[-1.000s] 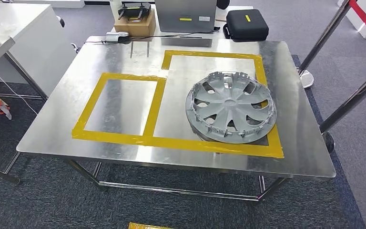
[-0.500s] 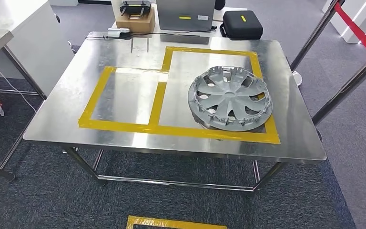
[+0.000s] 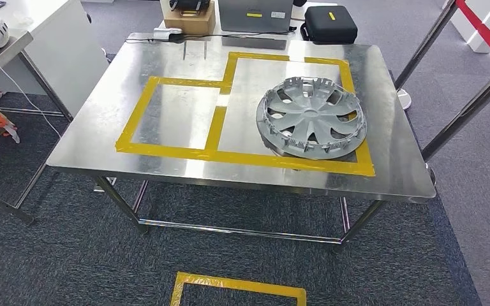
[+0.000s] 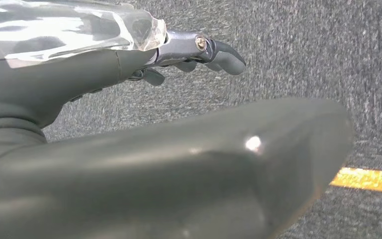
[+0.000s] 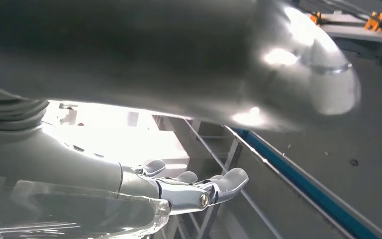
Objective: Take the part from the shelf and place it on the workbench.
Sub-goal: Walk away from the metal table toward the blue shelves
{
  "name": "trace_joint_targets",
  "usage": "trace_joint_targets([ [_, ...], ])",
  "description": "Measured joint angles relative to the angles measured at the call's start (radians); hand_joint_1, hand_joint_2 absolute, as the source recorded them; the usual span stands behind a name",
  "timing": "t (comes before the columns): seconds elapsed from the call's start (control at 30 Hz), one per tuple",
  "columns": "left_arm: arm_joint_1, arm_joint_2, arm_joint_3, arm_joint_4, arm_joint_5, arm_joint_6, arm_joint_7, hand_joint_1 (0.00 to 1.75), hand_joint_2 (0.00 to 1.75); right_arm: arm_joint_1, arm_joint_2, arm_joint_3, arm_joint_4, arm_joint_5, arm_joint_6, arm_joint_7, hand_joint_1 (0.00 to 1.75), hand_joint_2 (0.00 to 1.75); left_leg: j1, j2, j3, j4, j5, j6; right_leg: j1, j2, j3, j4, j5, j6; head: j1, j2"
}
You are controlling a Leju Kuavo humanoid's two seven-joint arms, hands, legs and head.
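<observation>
Fingers (image 4: 219, 52) of the left hand (image 4: 144, 59) hang loosely apart over the grey carpet (image 4: 303, 45), holding nothing; the right hand (image 5: 179, 191) likewise has its fingers (image 5: 229, 181) spread and empty. On the steel workbench (image 3: 166, 166), the smaller taped rectangle (image 3: 172, 115) sits left, and the silver wheel cover (image 3: 311, 116) lies flat inside the larger taped rectangle (image 3: 293, 160) to its right.

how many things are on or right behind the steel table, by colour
Silver-grey: 1, the round plastic wheel cover inside the larger yellow tape rectangle on the steel workbench
Black: 2, the zipped case behind the far edge and the device on top of the cardboard box
Brown: 1, the cardboard box behind the far edge
Grey: 1, the metal box with a yellow label behind the far edge
White: 1, the small object at the far left edge
Total: 6
</observation>
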Motion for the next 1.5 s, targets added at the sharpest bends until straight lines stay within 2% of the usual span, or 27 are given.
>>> trace_joint_targets([
  [0.1, 0.000, 0.001, 0.000, 0.000, 0.000, 0.000, 0.000, 0.00, 0.00, 0.000, 0.000, 0.000, 0.001, 0.000, 0.000, 0.000, 0.00, 0.00, 0.001, -0.002, -0.002, 0.004, -0.006, -0.001, -0.004, -0.002, -0.002, -0.002, 0.004, -0.002, 0.001, 0.000],
  [0.2, 0.000, 0.002, 0.000, 0.000, 0.000, -0.001, 0.000, 0.00, 0.00, -0.001, 0.000, 0.000, 0.005, -0.002, 0.000, 0.000, 0.00, 0.00, 0.009, -0.009, -0.051, 0.190, -0.151, -0.016, -0.007, -0.006, -0.052, 0.001, 0.046, -0.012, -0.015, 0.000],
  [0.23, 0.000, 0.003, 0.000, 0.000, 0.000, -0.001, 0.001, 0.00, 0.00, -0.001, 0.000, 0.000, 0.008, -0.004, 0.000, 0.000, 0.00, 0.00, 0.011, -0.010, -0.057, 0.254, -0.181, -0.020, -0.007, -0.007, -0.077, 0.003, 0.064, -0.013, -0.022, 0.000],
  [0.27, 0.000, 0.004, 0.000, 0.000, 0.000, -0.001, 0.001, 0.00, 0.00, -0.002, 0.000, 0.000, 0.010, -0.006, 0.000, 0.000, 0.00, 0.00, 0.013, -0.010, -0.040, 0.261, -0.158, -0.021, -0.007, -0.007, -0.094, 0.007, 0.077, -0.010, -0.025, 0.000],
  [0.33, -0.002, 0.005, 0.000, 0.000, 0.000, -0.002, 0.003, 0.00, 0.00, -0.002, 0.000, 0.000, 0.013, -0.010, 0.000, 0.000, 0.00, 0.00, 0.015, -0.011, 0.048, 0.153, -0.103, -0.020, -0.008, -0.007, -0.119, 0.014, 0.095, -0.002, -0.029, 0.000],
  [0.4, -0.006, 0.005, 0.000, 0.000, 0.000, -0.004, 0.004, 0.00, 0.00, -0.003, -0.001, 0.000, 0.014, -0.012, 0.000, 0.000, 0.00, 0.00, 0.014, -0.014, 0.140, 0.013, -0.107, -0.015, -0.005, -0.008, -0.135, 0.023, 0.110, 0.009, -0.033, 0.000],
  [0.43, -0.007, 0.005, -0.001, 0.000, 0.000, -0.006, 0.004, 0.00, 0.00, -0.004, -0.001, 0.000, 0.015, -0.014, 0.000, 0.000, 0.00, 0.00, 0.011, -0.016, 0.160, -0.026, -0.118, -0.011, -0.004, -0.009, -0.140, 0.025, 0.118, 0.016, -0.033, 0.000],
  [0.5, -0.006, 0.004, -0.001, 0.000, 0.000, -0.009, 0.006, 0.00, 0.00, -0.004, -0.003, 0.000, 0.016, -0.023, 0.000, 0.000, 0.00, 0.00, 0.009, -0.017, 0.153, -0.043, -0.120, 0.004, -0.006, -0.011, -0.147, 0.025, 0.133, 0.028, -0.030, 0.000],
  [0.57, -0.005, 0.004, 0.000, 0.000, 0.000, -0.010, 0.007, 0.00, 0.00, -0.002, -0.007, 0.000, 0.019, -0.037, 0.001, 0.000, 0.00, 0.00, 0.010, -0.011, 0.132, -0.043, -0.101, 0.026, -0.009, -0.009, -0.162, 0.052, 0.093, 0.038, -0.025, 0.000],
  [0.67, -0.005, 0.005, 0.000, 0.000, 0.000, -0.010, 0.006, 0.00, 0.00, -0.002, -0.014, 0.000, 0.025, -0.050, 0.004, 0.000, 0.00, 0.00, 0.005, -0.004, 0.088, -0.042, -0.063, 0.044, -0.010, -0.007, -0.203, 0.223, -0.060, 0.045, -0.008, 0.000],
  [0.7, -0.005, 0.005, 0.000, 0.000, -0.001, -0.010, 0.006, 0.00, 0.00, -0.002, -0.016, 0.000, 0.028, -0.052, 0.004, 0.000, 0.00, 0.00, 0.002, -0.003, 0.072, -0.041, -0.051, 0.045, -0.010, -0.006, -0.209, 0.284, -0.084, 0.046, -0.004, 0.000],
  [0.73, -0.005, 0.004, 0.000, 0.000, -0.001, -0.010, 0.006, 0.00, 0.00, -0.002, -0.017, 0.000, 0.030, -0.053, 0.005, 0.000, 0.00, 0.00, 0.000, -0.002, 0.057, -0.038, -0.039, 0.046, -0.009, -0.006, -0.203, 0.321, -0.082, 0.044, -0.001, 0.000],
  [0.77, -0.005, 0.004, 0.000, 0.000, -0.002, -0.010, 0.006, 0.00, 0.00, -0.002, -0.017, 0.000, 0.033, -0.053, 0.005, 0.000, 0.00, 0.00, -0.002, -0.001, 0.042, -0.034, -0.028, 0.046, -0.008, -0.006, -0.183, 0.327, -0.057, 0.040, 0.001, 0.000],
  [0.8, -0.005, 0.004, 0.000, 0.000, -0.003, -0.010, 0.006, 0.00, 0.00, -0.002, -0.018, 0.000, 0.034, -0.054, 0.006, 0.000, 0.00, 0.00, -0.004, 0.000, 0.028, -0.030, -0.019, 0.045, -0.007, -0.005, -0.150, 0.303, -0.026, 0.035, 0.002, 0.000],
  [0.87, -0.006, 0.002, 0.000, 0.000, -0.006, -0.010, 0.007, 0.00, 0.00, -0.005, -0.019, -0.002, 0.036, -0.057, 0.014, 0.000, 0.00, 0.00, -0.007, -0.001, 0.004, -0.018, -0.004, 0.041, -0.001, -0.005, -0.038, 0.159, 0.004, 0.018, 0.004, 0.000],
  [0.93, -0.006, -0.002, 0.000, 0.000, -0.010, -0.010, 0.010, 0.00, 0.00, -0.009, -0.019, -0.006, 0.037, -0.062, 0.023, 0.000, 0.00, 0.00, -0.008, -0.002, -0.012, -0.010, 0.011, 0.033, 0.006, -0.005, 0.050, 0.017, -0.016, 0.008, 0.003, 0.000],
  [0.97, -0.006, -0.003, 0.000, 0.000, -0.011, -0.011, 0.011, 0.00, 0.00, -0.010, -0.019, -0.008, 0.038, -0.064, 0.027, 0.000, 0.00, 0.00, -0.008, -0.001, -0.017, -0.008, 0.020, 0.027, 0.009, -0.005, 0.062, -0.014, -0.027, 0.005, 0.003, 0.000],
  [1.03, -0.006, -0.003, 0.000, 0.000, -0.011, -0.011, 0.013, 0.00, 0.00, -0.012, -0.018, -0.010, 0.041, -0.066, 0.034, 0.000, 0.00, 0.00, -0.006, -0.002, -0.028, -0.005, 0.031, 0.015, 0.009, -0.006, 0.048, -0.022, -0.018, -0.003, 0.003, 0.000],
  [1.07, -0.005, -0.003, 0.000, 0.000, -0.012, -0.011, 0.014, 0.00, 0.00, -0.013, -0.017, -0.012, 0.043, -0.067, 0.038, 0.000, 0.00, 0.00, -0.005, -0.004, -0.036, 0.007, 0.014, 0.009, 0.007, -0.008, 0.037, -0.022, -0.008, -0.010, 0.002, 0.000],
  [1.1, -0.005, -0.003, 0.000, 0.000, -0.012, -0.011, 0.015, 0.00, 0.00, -0.015, -0.015, -0.013, 0.044, -0.068, 0.041, 0.000, 0.00, 0.00, -0.004, -0.007, -0.046, 0.033, -0.021, 0.003, 0.004, -0.010, 0.026, -0.023, 0.005, -0.017, -0.001, 0.000],
  [1.17, -0.005, -0.002, 0.000, 0.000, -0.014, -0.010, 0.017, 0.00, 0.00, -0.016, -0.012, -0.014, 0.048, -0.070, 0.046, 0.000, 0.00, 0.00, 0.000, -0.010, -0.073, 0.140, -0.126, -0.007, 0.002, -0.011, -0.004, -0.023, 0.030, -0.023, -0.011, 0.000],
  [1.2, -0.005, -0.002, -0.001, 0.000, -0.016, -0.010, 0.018, 0.00, 0.00, -0.016, -0.011, -0.015, 0.049, -0.071, 0.049, 0.000, 0.00, 0.00, 0.002, -0.010, -0.084, 0.204, -0.163, -0.010, 0.002, -0.012, -0.020, -0.021, 0.043, -0.023, -0.015, 0.000],
  [1.23, -0.005, -0.002, -0.001, 0.000, -0.019, -0.010, 0.018, 0.00, 0.00, -0.016, -0.011, -0.016, 0.051, -0.072, 0.052, 0.000, 0.00, 0.00, 0.004, -0.010, -0.089, 0.256, -0.176, -0.012, 0.002, -0.012, -0.038, -0.019, 0.055, -0.022, -0.018, 0.000],
  [1.3, -0.005, -0.002, -0.002, 0.000, -0.027, -0.010, 0.018, 0.00, 0.00, -0.016, -0.009, -0.017, 0.053, -0.073, 0.057, 0.000, 0.00, 0.00, 0.006, -0.010, -0.063, 0.279, -0.129, -0.012, 0.001, -0.013, -0.076, -0.009, 0.079, -0.017, -0.023, 0.000],
  [1.37, -0.007, -0.002, -0.003, -0.001, -0.031, -0.010, 0.018, 0.00, 0.00, -0.016, -0.005, -0.018, 0.055, -0.074, 0.062, 0.000, 0.00, 0.00, 0.007, -0.011, 0.027, 0.180, -0.080, -0.011, 0.001, -0.014, -0.112, 0.006, 0.099, -0.010, -0.026, 0.000],
  [1.43, -0.009, -0.002, -0.004, -0.002, -0.031, -0.010, 0.018, 0.00, 0.00, -0.016, -0.002, -0.020, 0.055, -0.074, 0.067, 0.000, 0.00, 0.00, 0.005, -0.013, 0.132, 0.031, -0.098, -0.007, 0.004, -0.014, -0.136, 0.021, 0.115, 0.000, -0.029, 0.000],
  [1.5, -0.010, -0.002, -0.004, -0.002, -0.032, -0.009, 0.018, 0.00, 0.00, -0.016, 0.000, -0.021, 0.056, -0.076, 0.069, 0.000, 0.00, 0.00, 0.002, -0.016, 0.165, -0.039, -0.121, 0.004, 0.005, -0.016, -0.149, 0.027, 0.134, 0.012, -0.027, 0.000],
])
